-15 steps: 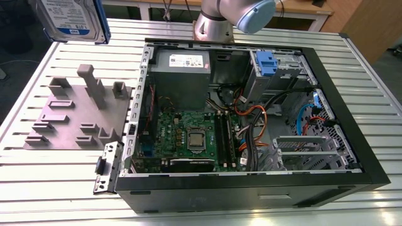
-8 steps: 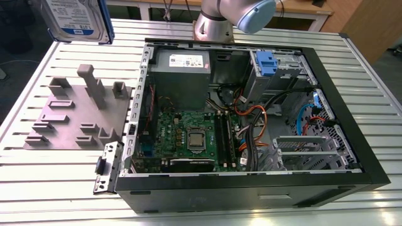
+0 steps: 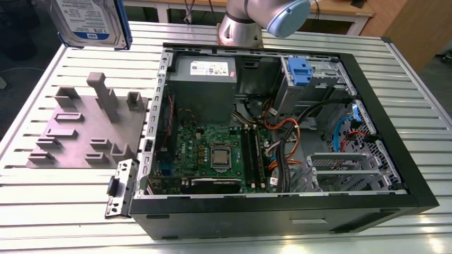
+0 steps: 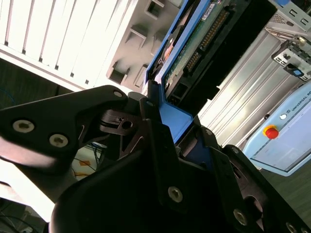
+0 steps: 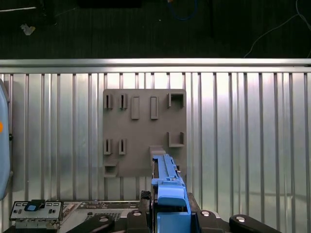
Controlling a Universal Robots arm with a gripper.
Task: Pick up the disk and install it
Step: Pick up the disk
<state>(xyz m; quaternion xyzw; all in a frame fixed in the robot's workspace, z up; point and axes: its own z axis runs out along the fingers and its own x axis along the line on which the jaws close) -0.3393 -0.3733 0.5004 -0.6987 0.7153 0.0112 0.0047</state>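
The gripper [image 4: 175, 124] is clamped narrow on the disk [image 4: 194, 48]. In the second wrist view its black fingers [image 4: 146, 114] press against the blue plastic frame at one end, and the drive's green circuit-board side runs away from them. In the first wrist view the gripper [image 5: 167, 216] holds the disk [image 5: 167, 179] edge-on, above the grey holder plate [image 5: 144, 131] with its empty slots. In the exterior view the disk [image 3: 84, 21] hangs in the air at the view's upper left. Its white-and-blue label faces the camera, and it is clear of the holder plate [image 3: 84, 127] and of the slatted metal table [image 3: 56, 211]. It is well apart from the open computer case [image 3: 282, 217], which lies on its side to the exterior view's right with the circuit board [image 3: 211, 153], the cables and the grey power box [image 3: 203, 74] exposed. As I judge it, the pick-up is done and the drive is being carried; the install is not yet begun. That part calls for crossing over the case wall without snagging the cables. The drive's frame must then line up squarely with the drive cage [image 3: 318, 79] by the blue latch [image 3: 300, 71].
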